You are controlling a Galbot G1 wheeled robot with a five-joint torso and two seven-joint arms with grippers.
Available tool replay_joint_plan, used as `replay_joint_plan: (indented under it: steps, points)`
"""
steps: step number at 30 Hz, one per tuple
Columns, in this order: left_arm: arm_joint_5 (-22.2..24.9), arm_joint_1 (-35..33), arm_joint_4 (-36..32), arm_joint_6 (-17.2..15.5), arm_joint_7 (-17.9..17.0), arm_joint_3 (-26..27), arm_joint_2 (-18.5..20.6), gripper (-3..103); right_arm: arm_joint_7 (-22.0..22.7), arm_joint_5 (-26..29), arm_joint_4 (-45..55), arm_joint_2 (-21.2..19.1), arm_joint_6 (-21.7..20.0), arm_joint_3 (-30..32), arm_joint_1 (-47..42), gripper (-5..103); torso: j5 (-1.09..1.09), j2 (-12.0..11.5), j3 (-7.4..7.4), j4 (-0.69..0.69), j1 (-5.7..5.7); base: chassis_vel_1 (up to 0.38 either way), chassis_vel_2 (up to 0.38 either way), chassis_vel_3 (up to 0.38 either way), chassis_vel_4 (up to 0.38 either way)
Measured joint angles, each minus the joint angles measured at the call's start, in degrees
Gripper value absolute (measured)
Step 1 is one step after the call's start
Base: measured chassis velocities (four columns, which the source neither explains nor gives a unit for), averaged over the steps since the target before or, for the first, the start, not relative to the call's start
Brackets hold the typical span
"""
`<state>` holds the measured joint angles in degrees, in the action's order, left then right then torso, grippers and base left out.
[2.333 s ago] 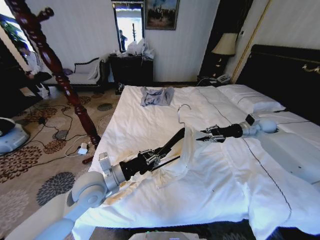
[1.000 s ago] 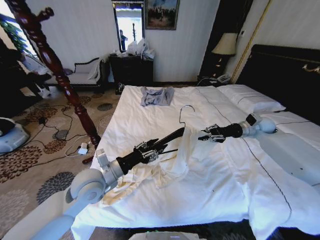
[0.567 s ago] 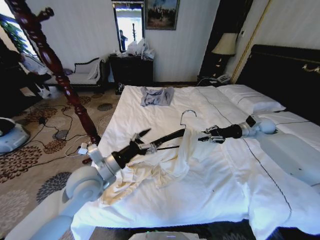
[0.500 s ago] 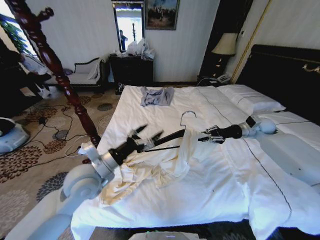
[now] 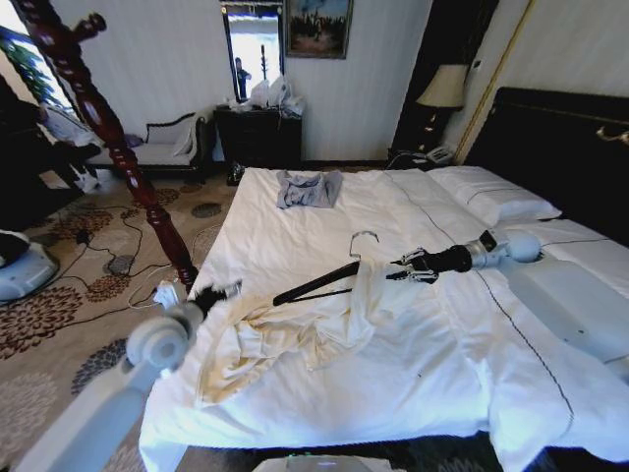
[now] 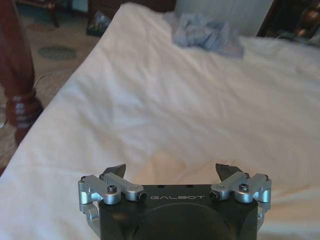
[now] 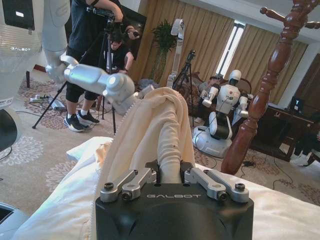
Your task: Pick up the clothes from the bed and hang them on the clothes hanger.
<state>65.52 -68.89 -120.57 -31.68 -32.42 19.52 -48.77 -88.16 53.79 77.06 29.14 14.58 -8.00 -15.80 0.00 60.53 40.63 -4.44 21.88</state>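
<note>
The clothes (image 5: 280,339), a cream wrinkly garment, lie spread across the white bed (image 5: 423,379), with one end lifted. My right gripper (image 5: 398,268) is shut on that raised end; the right wrist view has the cloth (image 7: 155,125) pinched between its fingers. The black clothes hanger (image 5: 314,283) slants with one arm tucked into the lifted cloth and its hook (image 5: 362,238) pointing up. My left gripper (image 5: 214,292) is at the bed's left edge, apart from the hanger. In its wrist view the left gripper (image 6: 170,172) is open and holds nothing, above the sheet (image 6: 150,100).
A small grey-blue folded garment (image 5: 309,189) lies at the far end of the bed. A dark wooden post (image 5: 108,128) stands on the carpet to the left, with cables at its foot. White pillows (image 5: 491,195) and the dark headboard (image 5: 560,147) are on the right.
My left gripper opened, let go of the hanger and drew back to the bed's left edge. The hanger sank lower and still sits in the cloth. The right gripper kept its hold.
</note>
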Motion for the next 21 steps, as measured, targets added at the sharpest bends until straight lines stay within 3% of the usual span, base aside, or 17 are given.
replay_joint_plan:
  steps: [5,9,10,11,15,19,21]
  points:
    - [-0.44,3.99,6.00,-0.25,1.89,-0.62,-2.97,100,0.02,0.38,1.09,0.40,0.00,-0.12,-0.08,19,-0.01,0.00,0.00,-0.06,0.00,0.000,0.000,0.000,0.000]
    - [3.65,6.85,10.93,-2.21,9.56,-1.12,-4.27,103,0.04,0.27,1.35,2.39,-0.06,-1.12,0.36,19,0.00,0.00,0.00,0.02,0.00,0.000,0.000,0.000,0.000]
    - [3.65,6.85,10.93,-2.21,9.56,-1.12,-4.27,103,0.04,0.27,1.35,2.39,-0.06,-1.12,0.36,19,0.00,0.00,0.00,0.02,0.00,0.000,0.000,0.000,0.000]
    - [4.26,7.70,12.42,-2.68,13.11,-1.34,-4.36,100,0.04,0.12,1.42,2.74,-0.08,-1.27,0.40,19,-0.01,0.00,0.00,0.02,0.00,0.000,0.000,0.000,0.000]
    - [3.80,9.26,15.54,-2.93,19.97,-1.78,-4.39,95,0.04,-0.04,1.45,2.99,-0.09,-1.47,0.37,19,0.00,0.00,0.00,-0.04,0.00,0.000,0.000,0.000,0.000]
    - [4.74,10.23,17.17,-3.60,20.70,-2.09,-4.95,90,0.04,-0.12,1.45,3.01,-0.07,-1.53,0.28,19,0.00,0.00,0.00,-0.02,0.00,0.000,0.000,0.000,0.000]
    - [6.10,10.73,17.99,-4.67,19.46,-2.27,-5.78,81,0.04,-0.15,1.45,2.88,0.02,-1.53,0.07,19,0.00,0.00,0.00,-0.01,-0.01,0.000,0.000,0.000,0.000]
